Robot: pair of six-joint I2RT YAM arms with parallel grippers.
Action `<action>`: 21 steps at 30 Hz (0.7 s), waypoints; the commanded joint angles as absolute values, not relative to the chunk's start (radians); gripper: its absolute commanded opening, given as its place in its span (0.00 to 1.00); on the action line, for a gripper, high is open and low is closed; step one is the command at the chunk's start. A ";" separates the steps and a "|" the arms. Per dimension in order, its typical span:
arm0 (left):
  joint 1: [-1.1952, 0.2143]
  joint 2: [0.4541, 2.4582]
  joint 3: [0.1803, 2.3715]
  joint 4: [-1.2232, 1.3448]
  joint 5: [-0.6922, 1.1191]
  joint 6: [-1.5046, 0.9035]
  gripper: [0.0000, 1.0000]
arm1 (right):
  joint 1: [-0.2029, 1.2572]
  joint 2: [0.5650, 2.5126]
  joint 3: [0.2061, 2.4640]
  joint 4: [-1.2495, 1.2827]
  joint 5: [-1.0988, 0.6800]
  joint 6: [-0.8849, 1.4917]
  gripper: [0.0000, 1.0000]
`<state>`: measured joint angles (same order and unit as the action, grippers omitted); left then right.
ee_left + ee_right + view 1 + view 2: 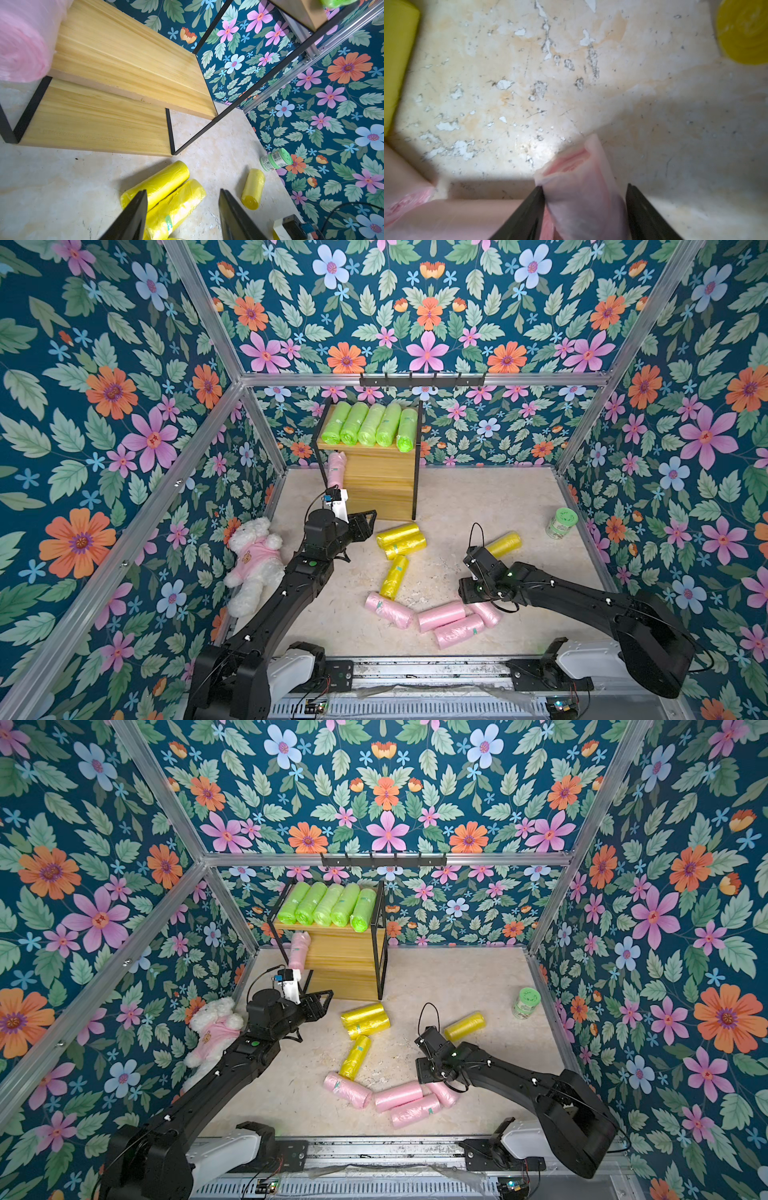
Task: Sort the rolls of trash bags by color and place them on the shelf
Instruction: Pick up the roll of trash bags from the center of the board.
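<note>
Closest in both top views is the metal base rail (415,668), the thing farthest from the shelf (374,472), which stands against the back wall. Five green rolls (370,427) lie side by side on the shelf's top board. One pink roll (336,468) lies on the middle board, just inside the shelf's end nearest the teddy bear (253,560). The left gripper (365,522) hangs just in front of the shelf's lowest board. Two yellow rolls (401,540) lie touching each other on the tabletop (478,497) just in front of the shelf. A third yellow roll (395,576) lies farther out, and a fourth yellow roll (505,543) lies well apart from the shelf's front corner. Four loose pink rolls (440,616) lie farthest from the shelf, and the right gripper (473,593) points down at the end pink roll (488,614) among them.

From the left wrist, the left gripper's fingers (133,216) stand spread with nothing between them, above the yellow pair in front of the shelf. A green-lidded jar (274,159) stands well beyond the shelf's corner post.

From the right wrist, the end pink roll sits between the right gripper's fingers (529,214). One finger touches it. The other side is blurred, so I cannot tell whether the roll is clamped.
</note>
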<state>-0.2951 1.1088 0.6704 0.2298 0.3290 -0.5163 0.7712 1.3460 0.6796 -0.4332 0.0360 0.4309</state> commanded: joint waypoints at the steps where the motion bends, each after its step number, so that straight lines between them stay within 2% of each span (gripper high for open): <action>1: -0.301 1.114 0.679 0.244 0.315 -0.499 0.61 | 0.737 1.362 0.691 -0.427 0.068 0.405 0.58; 9: -0.317 1.137 0.695 0.239 0.308 -0.483 0.61 | 0.606 1.424 0.751 -0.326 0.053 0.324 0.42; 13: -0.319 1.144 0.697 0.239 0.302 -0.479 0.61 | 0.569 1.499 0.833 -0.269 0.042 0.298 0.41; 17: -0.326 1.154 0.704 0.238 0.305 -0.477 0.61 | 0.533 1.559 0.895 -0.207 -0.022 0.303 0.51; 21: -0.339 1.150 0.702 0.235 0.301 -0.474 0.61 | 0.521 1.574 0.902 -0.208 -0.046 0.286 0.69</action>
